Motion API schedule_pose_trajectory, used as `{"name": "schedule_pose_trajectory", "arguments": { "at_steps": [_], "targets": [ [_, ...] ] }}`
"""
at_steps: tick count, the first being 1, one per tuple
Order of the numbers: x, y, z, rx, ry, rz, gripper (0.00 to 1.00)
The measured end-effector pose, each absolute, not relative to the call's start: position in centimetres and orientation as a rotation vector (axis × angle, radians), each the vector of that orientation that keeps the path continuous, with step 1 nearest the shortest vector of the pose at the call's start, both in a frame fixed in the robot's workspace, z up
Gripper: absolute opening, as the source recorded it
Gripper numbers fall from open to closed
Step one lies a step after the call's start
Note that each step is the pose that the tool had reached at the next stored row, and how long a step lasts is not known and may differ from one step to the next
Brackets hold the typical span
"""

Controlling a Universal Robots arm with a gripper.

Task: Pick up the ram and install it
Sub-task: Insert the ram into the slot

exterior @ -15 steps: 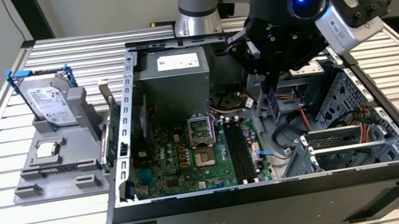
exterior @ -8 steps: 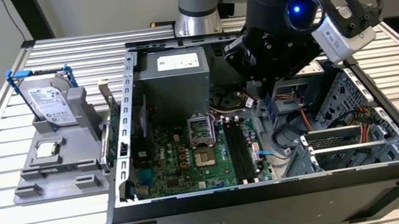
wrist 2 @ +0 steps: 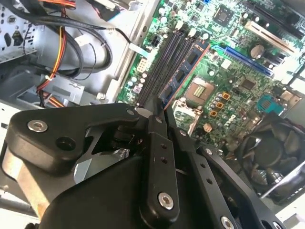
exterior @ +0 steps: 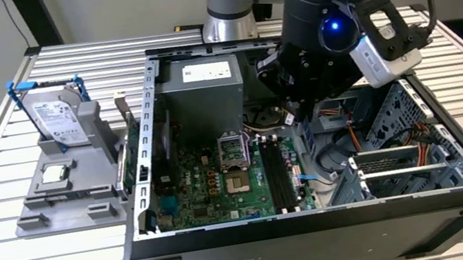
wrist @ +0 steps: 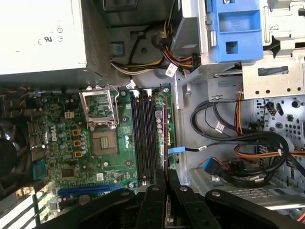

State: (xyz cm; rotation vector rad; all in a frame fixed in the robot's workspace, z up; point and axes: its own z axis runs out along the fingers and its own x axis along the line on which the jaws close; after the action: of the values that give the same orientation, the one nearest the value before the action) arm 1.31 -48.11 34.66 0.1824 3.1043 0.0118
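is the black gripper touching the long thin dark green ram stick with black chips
Touching: in the second wrist view the black gripper is shut on the dark-green ram stick, no gap.

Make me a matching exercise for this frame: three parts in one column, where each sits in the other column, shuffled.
Parts:
1. ram
2. hard drive
3. processor socket

Places:
A. standing on edge in the grey holder, outside the case
B. between the fingers of the gripper, over the memory slots
C. fixed on the motherboard, inside the case

Pairs: 1-B, 2-A, 3-C
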Motion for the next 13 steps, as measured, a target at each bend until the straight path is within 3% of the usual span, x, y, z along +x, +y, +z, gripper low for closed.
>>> {"name": "schedule_pose_trajectory", "arguments": {
  "at_steps": [13],
  "targets": [
    [1.3,-48.1,32.3,0.165,3.105,0.012,0.00]
  ]
}}
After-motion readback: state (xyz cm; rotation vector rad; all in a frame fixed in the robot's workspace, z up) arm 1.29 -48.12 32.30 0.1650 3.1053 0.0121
